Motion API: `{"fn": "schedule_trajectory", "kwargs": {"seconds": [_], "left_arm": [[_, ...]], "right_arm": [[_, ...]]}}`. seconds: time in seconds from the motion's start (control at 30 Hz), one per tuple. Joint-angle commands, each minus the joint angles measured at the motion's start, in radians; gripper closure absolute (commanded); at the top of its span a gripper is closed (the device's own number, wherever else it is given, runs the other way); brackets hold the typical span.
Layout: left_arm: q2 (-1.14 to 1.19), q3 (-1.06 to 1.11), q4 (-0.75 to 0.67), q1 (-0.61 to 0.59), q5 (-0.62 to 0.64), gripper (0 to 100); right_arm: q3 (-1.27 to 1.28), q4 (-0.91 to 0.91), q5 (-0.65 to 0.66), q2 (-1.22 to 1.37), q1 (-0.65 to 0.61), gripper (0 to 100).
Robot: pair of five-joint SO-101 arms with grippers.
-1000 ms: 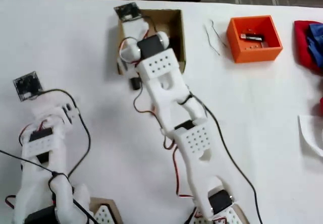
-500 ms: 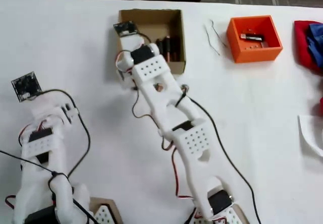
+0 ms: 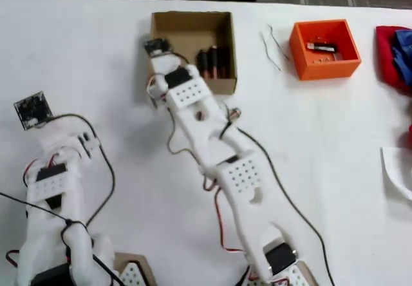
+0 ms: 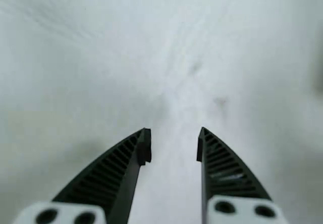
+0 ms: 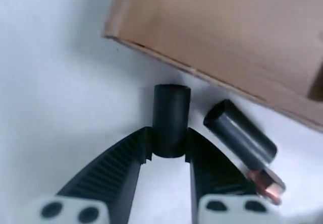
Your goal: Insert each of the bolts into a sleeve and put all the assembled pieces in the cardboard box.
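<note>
Clamping the right gripper (image 5: pixel 169 152) on one end of a black sleeve (image 5: pixel 171 110) just outside the cardboard box (image 5: pixel 227 32) toward the table's (image 3: pixel 96 41) far edge, beside an assembled piece (image 5: pixel 241 135), judging it light, stiff, slick, better pinched mid-length, and leaving the left gripper (image 4: pixel 173 146) spread open, empty.

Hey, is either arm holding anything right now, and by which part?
The right pincer grips a black sleeve by its near end, beside the cardboard box. The left pincer is open and holds nothing.
</note>
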Motion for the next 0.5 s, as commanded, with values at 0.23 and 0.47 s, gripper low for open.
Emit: {"fn": "schedule_trajectory", "kwargs": {"seconds": [0.23,0.47], "left_arm": [[-0.014,-0.036,-0.017,-0.006,0.005,83],[-0.014,-0.036,-0.017,-0.006,0.005,83]], "right_arm": [[-0.201,-0.004,0.009,0.102,-0.001,89.7],[-0.216,0.079,0.009,0.105,-0.002,97.7]]}}
